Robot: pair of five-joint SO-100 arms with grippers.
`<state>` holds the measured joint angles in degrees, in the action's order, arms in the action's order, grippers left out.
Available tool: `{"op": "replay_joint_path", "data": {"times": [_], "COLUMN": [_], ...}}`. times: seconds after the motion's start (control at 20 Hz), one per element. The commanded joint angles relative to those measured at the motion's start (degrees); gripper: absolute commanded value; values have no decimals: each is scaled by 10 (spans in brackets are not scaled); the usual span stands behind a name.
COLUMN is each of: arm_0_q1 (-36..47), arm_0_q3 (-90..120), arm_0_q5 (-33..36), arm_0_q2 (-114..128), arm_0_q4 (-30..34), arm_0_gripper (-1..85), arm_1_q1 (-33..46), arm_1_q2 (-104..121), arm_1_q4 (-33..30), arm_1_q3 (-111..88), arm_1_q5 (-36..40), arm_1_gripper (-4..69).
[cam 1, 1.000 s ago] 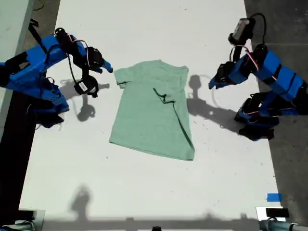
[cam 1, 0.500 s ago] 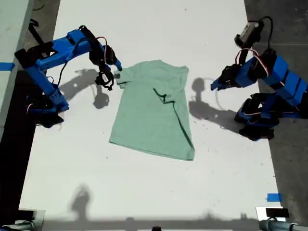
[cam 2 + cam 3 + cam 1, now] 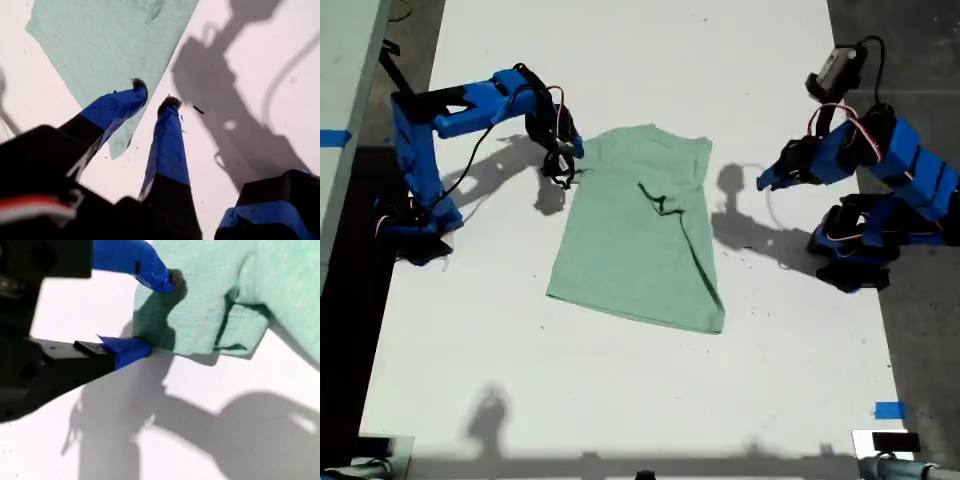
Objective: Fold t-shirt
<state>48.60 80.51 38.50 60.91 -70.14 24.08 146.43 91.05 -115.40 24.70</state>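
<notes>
The pale mint-green t-shirt (image 3: 640, 230) lies flat in the middle of the white table (image 3: 620, 400), with its side toward the exterior view's right folded over itself. My second gripper (image 3: 565, 165) is on the arm at the exterior view's left. It has come down at the shirt's upper left sleeve and is open (image 3: 157, 312), one fingertip (image 3: 172, 277) on the cloth (image 3: 240, 285) and the other on the table at the sleeve's edge. My first gripper (image 3: 762, 180) hangs open (image 3: 155, 96) above bare table, clear of the shirt's edge (image 3: 110, 40).
Dark floor runs along both long sides of the table. A piece of blue tape (image 3: 888, 410) marks the near corner at the exterior view's right. The first arm's shadow (image 3: 735, 215) falls between its gripper and the shirt.
The second arm has stretched out from its folded pose and brought its gripper down to the shirt's sleeve. The first arm has barely shifted. The shirt has not moved.
</notes>
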Motion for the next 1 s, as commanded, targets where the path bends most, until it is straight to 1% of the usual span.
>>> {"op": "replay_joint_path", "data": {"times": [0.0, 0.05, 0.1, 0.15, 0.25, 0.4, 0.6, 0.7, 0.8, 0.95], "arm_0_q1": [14, 18, 19, 21, 23, 31, 82, 92, 69, -1], "arm_0_q3": [-87, -113, -134, -140, -142, -128, -89, -74, -76, -122], "arm_0_q5": [-15, -15, -19, -18, -19, -25, -26, -25, -28, -48], "arm_0_q2": [-41, -60, -76, -79, -79, -48, 80, 129, 149, 128], "arm_0_q4": [-45, -62, -76, -79, -80, -101, -137, -138, -130, -110], "arm_0_gripper": [196, 130, 25, 0, 0, 0, 0, 0, 0, 0], "arm_1_q1": [-8, -8, -8, -8, -8, -8, -9, -11, -11, -13], "arm_1_q2": [14, 17, 18, 19, 22, 28, 43, 45, 46, 46], "arm_1_q4": [-16, -16, -15, -15, -14, -11, -11, -9, -9, -10], "arm_1_q3": [5, 5, 5, 5, 4, 3, -7, -8, -11, -13], "arm_1_q5": [-4, -4, -4, -4, -6, -6, -11, -13, -15, -17], "arm_1_gripper": [96, 96, 96, 95, 95, 92, 90, 89, 89, 89]}}
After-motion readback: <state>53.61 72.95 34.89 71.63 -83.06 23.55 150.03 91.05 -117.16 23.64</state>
